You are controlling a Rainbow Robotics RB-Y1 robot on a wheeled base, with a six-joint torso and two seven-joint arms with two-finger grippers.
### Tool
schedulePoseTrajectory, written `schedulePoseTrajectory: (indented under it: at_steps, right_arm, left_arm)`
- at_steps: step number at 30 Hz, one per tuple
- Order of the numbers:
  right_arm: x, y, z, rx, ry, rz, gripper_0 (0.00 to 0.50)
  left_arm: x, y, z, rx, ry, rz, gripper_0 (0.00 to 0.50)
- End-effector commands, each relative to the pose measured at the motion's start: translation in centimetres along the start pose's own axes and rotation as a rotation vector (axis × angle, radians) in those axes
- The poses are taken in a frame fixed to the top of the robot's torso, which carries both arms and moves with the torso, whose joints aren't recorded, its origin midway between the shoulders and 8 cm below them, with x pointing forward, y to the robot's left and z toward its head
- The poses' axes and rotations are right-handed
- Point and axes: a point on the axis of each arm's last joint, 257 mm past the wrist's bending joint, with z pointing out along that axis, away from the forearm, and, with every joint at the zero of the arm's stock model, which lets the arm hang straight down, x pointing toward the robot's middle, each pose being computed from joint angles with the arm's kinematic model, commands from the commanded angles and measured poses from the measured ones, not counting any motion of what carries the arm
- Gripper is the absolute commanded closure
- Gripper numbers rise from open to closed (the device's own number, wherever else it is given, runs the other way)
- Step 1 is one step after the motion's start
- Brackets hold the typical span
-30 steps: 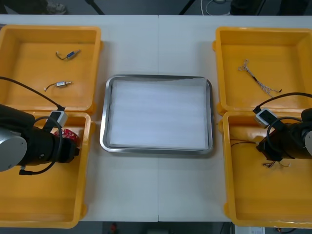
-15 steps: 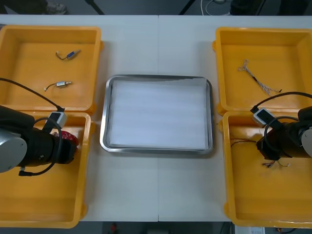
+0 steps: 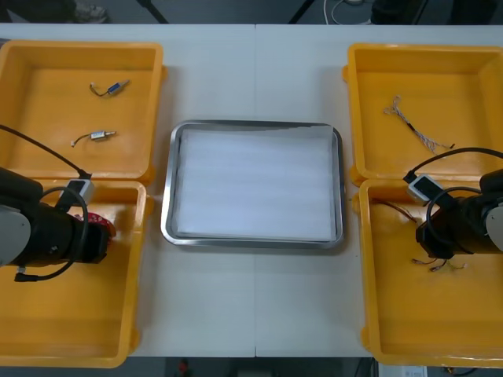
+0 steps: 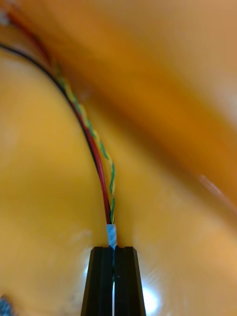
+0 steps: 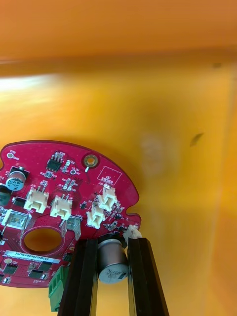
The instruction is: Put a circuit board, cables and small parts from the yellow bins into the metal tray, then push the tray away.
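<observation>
1. Grip on the left: the left gripper [image 5: 112,243] is inside the near left yellow bin [image 3: 134,314], at 8 o'clock from the metal tray [image 3: 167,196]; its black fingers [image 5: 85,276] are clamped a narrow width apart on a silvery can-shaped component at the edge of the round red circuit board [image 5: 64,207]
2. Most of the board spreads beyond the fingertips and off to one side of them, over the bin floor; from above, a red sliver of it [image 3: 100,226] shows at the tip of the left arm, which points toward 3 o'clock
3. The right gripper [image 4: 114,249] is in the near right yellow bin [image 3: 393,314], at 4 o'clock from the tray; its fingers are pressed together, pinching the white-taped middle of the red and yellow cable [image 4: 101,163]
4. That cable curves away from the fingertips with a black strand beside it; from above, a thin stretch [image 3: 389,210] lies at 10 o'clock from the right wrist
5. The tray sits at the table's centre between the bins, white inside and holding nothing
6. The far left yellow bin [image 3: 47,102], at 10 o'clock, holds two small metal parts [image 3: 111,87] [image 3: 98,136], well apart
7. The far right yellow bin [image 3: 471,86], at 2 o'clock, holds a pale twisted cable [image 3: 420,129]
</observation>
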Motion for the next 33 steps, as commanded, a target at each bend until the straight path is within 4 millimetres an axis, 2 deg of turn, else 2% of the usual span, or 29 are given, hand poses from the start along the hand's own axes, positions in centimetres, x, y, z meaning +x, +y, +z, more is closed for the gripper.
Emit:
schedulePoseTrajectory:
  at_steps: [1, 9, 11, 15, 20, 27, 33]
  right_arm:
    - [-1.3, -2.0, -3.6, 0.057, -0.005, -0.063, 0.5]
    - [-1.5, -1.6, -7.1, 0.061, 0.021, -0.088, 0.5]
    - [-1.6, -1.4, -8.0, 0.06, 0.021, -0.09, 0.5]
    - [-1.6, -1.2, -9.4, 0.05, 0.023, -0.088, 0.5]
    - [-1.5, -0.8, -11.8, 0.029, 0.032, -0.092, 0.5]
    - [-0.8, -0.3, -14.8, 0.053, 0.085, -0.143, 0.5]
    - [-3.1, 0.0, -17.0, 0.091, 0.005, -0.193, 0.5]
  left_arm:
    - [-0.9, 1.3, -2.9, -0.014, -0.013, -0.089, 0.5]
    - [-2.2, 2.3, -7.6, -0.053, -0.011, -0.097, 0.5]
    - [-2.6, 2.1, -8.9, -0.06, -0.013, -0.089, 0.5]
    - [-2.9, 1.5, -10.5, -0.07, -0.01, -0.086, 0.5]
    - [-4.7, -1.1, -12.7, -0.056, -0.057, -0.087, 0.5]
    - [-6.5, -5.7, -13.5, 0.015, -0.076, -0.016, 0.5]
    - [-7.5, -9.7, -13.2, 0.031, -0.071, 0.09, 0.5]
